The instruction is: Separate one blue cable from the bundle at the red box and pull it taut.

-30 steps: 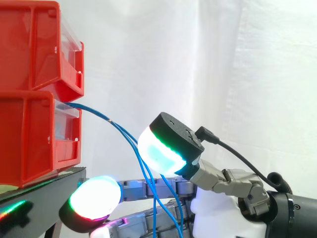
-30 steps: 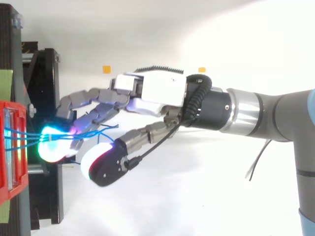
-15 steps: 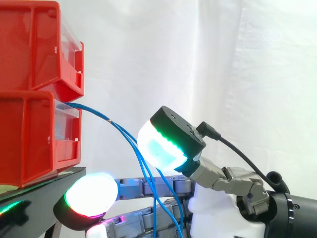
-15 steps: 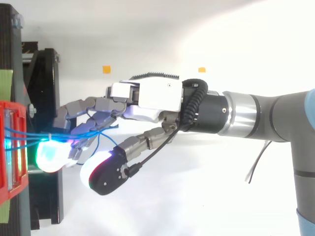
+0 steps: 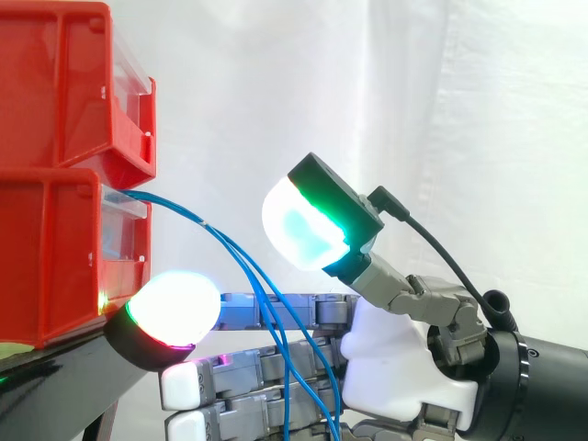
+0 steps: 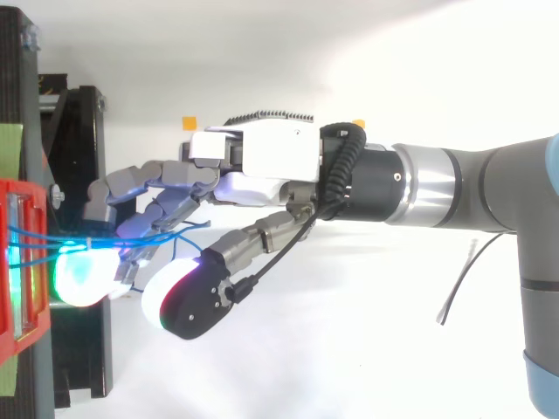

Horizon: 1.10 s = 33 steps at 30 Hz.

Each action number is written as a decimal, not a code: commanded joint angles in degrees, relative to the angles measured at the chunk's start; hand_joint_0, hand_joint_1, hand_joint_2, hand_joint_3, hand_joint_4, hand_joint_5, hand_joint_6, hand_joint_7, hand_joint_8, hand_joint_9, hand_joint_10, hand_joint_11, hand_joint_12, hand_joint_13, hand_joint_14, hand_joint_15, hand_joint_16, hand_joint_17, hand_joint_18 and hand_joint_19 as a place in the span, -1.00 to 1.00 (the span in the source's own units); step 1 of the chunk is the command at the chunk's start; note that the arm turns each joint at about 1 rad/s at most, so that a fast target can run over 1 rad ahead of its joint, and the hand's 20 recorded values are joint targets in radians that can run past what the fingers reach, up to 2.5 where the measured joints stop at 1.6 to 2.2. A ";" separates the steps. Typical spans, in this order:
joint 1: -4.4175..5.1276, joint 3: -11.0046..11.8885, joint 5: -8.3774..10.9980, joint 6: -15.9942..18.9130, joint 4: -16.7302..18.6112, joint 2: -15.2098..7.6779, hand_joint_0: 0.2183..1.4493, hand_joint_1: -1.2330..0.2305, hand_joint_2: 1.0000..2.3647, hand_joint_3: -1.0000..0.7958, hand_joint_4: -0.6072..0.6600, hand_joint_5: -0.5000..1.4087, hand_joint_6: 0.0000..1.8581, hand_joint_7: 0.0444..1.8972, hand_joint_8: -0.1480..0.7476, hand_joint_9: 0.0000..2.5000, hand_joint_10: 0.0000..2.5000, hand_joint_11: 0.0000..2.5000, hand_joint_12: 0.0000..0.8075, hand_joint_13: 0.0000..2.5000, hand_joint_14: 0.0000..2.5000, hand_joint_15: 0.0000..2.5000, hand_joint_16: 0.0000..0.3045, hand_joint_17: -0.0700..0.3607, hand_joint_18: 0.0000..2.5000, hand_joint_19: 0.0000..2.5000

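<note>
Blue cables (image 5: 184, 216) sag from the lower red box (image 5: 55, 257) down across the hand's (image 5: 395, 358) outstretched fingers (image 5: 326, 310), none visibly pinched, with the thumb raised apart above. One glowing fingertip sits just beside the box's lower front corner, above the black stand (image 5: 55, 367). White curtain (image 5: 478, 138) behind.

- Two red plastic bins (image 5: 64, 184) are stacked at the left on a black stand (image 5: 50, 381), before a white curtain (image 5: 478, 119).
- Thin blue cables (image 5: 225, 246) leave the lower bin's front, arc down to the right and cross the hand's outstretched fingers (image 5: 276, 312).
- The hand (image 5: 395, 363) reaches in from the right, thumb raised above the cables, one glowing pad near the lower bin.
</note>
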 commanded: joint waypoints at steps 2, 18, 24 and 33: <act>-0.39 0.14 -0.41 0.73 -0.30 0.00 -0.45 -0.18 -0.99 -0.38 0.31 -0.67 -0.46 0.19 0.12 -0.47 -0.99 -0.51 -0.06 -0.38 -0.99 -0.58 -0.70 -0.20 -0.39 -0.64; -0.83 0.23 -0.50 0.55 -0.38 0.00 -0.40 -0.23 -0.99 -0.30 0.28 -0.66 -0.46 0.25 0.12 -0.46 -0.99 -0.51 -0.06 -0.36 -0.98 -0.57 -0.70 -0.20 -0.37 -0.62; -1.44 0.67 -1.55 0.55 -0.38 0.00 -0.39 -0.24 -0.99 -0.29 0.27 -0.66 -0.46 0.25 0.12 -0.45 -0.99 -0.50 -0.07 -0.35 -0.99 -0.57 -0.70 -0.20 -0.37 -0.62; -1.97 0.67 -2.79 0.20 -0.38 0.00 -0.39 -0.24 -0.98 -0.28 0.27 -0.65 -0.46 0.26 0.13 -0.45 -0.99 -0.51 -0.07 -0.35 -0.98 -0.57 -0.70 -0.20 -0.36 -0.62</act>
